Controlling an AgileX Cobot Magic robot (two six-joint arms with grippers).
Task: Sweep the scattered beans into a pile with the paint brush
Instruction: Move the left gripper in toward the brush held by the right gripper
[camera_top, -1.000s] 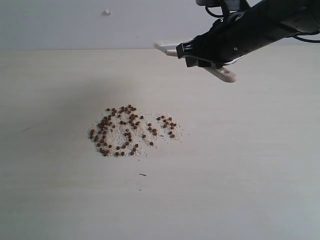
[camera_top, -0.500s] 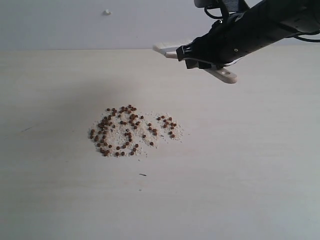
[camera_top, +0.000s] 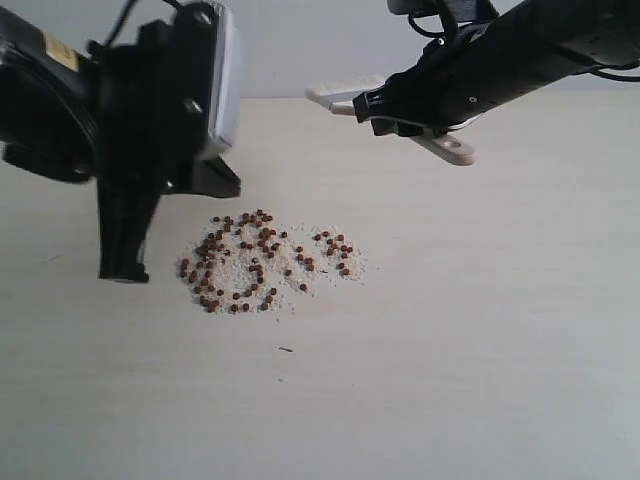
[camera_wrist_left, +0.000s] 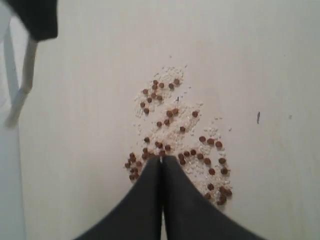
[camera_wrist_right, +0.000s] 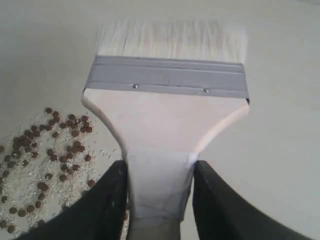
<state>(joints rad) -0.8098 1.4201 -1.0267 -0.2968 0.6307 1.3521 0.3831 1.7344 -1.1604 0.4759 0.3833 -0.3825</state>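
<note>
Small reddish-brown beans (camera_top: 262, 262) lie loosely spread around the middle of the counter (camera_top: 480, 350), not yet piled. The right gripper (camera_wrist_right: 160, 195) pinches the wide cream-bristled wooden paint brush (camera_wrist_right: 165, 115) aloft toward the far edge; the left gripper (camera_wrist_left: 161, 161) has its jaws pressed together.

left gripper (camera_top: 123, 270) nr beans (camera_top: 262, 262); table (camera_top: 450, 380) otherwise open

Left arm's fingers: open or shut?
Shut. In the left wrist view the two dark fingers meet along one seam, nothing between them, tips beside the beans.
</note>
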